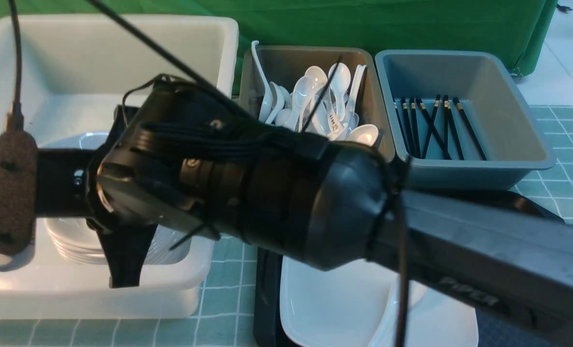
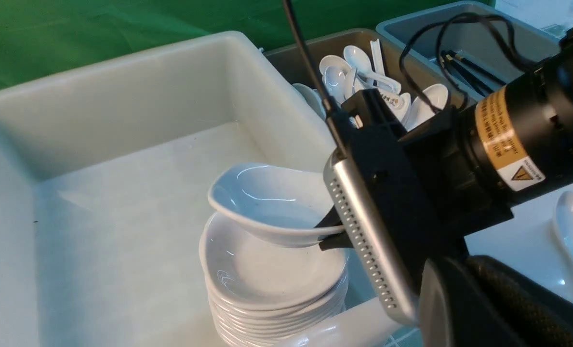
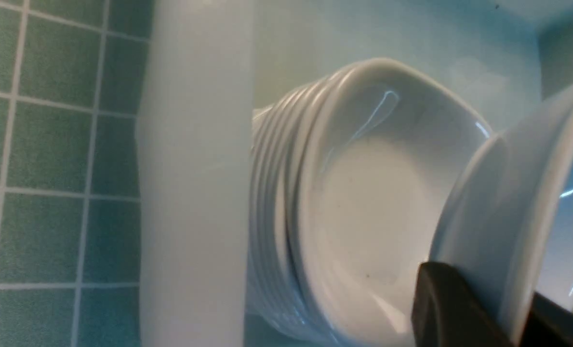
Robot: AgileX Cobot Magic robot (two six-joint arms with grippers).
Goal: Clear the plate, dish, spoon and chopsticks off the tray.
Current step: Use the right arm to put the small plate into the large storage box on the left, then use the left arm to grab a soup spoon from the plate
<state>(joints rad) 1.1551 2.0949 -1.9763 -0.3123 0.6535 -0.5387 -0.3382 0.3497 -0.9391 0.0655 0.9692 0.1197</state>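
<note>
While right gripper (image 2: pixel 333 231) pinches dish (image 2: pixel 262 202) rim (tilted) over stack (image 2: pixel 267 277), it may slip and chip | left gripper: closed

Right arm (image 1: pixel 411 226) reaching across toward the robot's left side, wrist bending downward, right gripper (image 2: pixel 332 233) hanging low, jaws pinching the rim of a small dish (image 2: pixel 262 197), left gripper sitting out of frame, jaws closed.
</note>
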